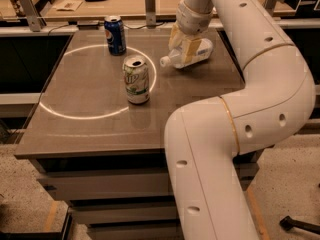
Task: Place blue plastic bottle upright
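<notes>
The bottle (204,50) is lying on its side at the far right of the tabletop (90,94), white cap pointing left toward the middle. The gripper (182,53) is down right on top of it, straddling the body just behind the neck. Honestly I can't tell if the jaws are actually squeezing it or just sitting either side.

What worries me: it's a thin, slick, round bottle, so a weak pinch could let it swivel or slide out once it gets tipped up. The hold also looks close to the cap end, so the heavier base may swing down and land crooked, and then it just topples. A hard squeeze could crumple the plastic. The green and white can (136,79) stands near the cap end, the blue can (115,35) further back, so a rolling bottle might knock one.
</notes>
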`<action>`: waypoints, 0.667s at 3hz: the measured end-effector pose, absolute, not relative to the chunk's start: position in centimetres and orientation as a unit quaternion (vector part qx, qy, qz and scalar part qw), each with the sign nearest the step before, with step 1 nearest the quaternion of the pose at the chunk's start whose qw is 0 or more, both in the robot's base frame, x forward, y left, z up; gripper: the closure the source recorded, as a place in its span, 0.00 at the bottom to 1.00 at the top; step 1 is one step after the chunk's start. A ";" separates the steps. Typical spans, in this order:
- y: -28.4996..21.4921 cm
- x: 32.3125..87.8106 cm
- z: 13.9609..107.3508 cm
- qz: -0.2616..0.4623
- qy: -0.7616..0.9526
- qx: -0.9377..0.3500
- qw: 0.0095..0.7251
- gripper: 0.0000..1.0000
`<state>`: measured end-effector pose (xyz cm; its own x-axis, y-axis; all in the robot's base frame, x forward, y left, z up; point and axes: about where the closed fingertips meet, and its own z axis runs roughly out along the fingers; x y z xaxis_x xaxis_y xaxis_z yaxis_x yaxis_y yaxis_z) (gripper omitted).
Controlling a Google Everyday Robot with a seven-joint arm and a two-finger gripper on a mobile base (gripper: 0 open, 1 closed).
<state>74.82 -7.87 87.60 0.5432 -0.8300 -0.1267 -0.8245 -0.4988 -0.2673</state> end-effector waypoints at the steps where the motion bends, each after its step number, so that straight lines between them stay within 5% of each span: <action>1: -8.8 74.0 91.5 -0.010 0.498 -0.842 0.207 1.00; 2: -9.8 72.4 97.5 -0.035 0.513 -0.820 0.252 1.00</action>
<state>72.41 -9.80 97.45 0.4722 -0.8584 -0.2007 -0.8233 -0.3480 -0.4484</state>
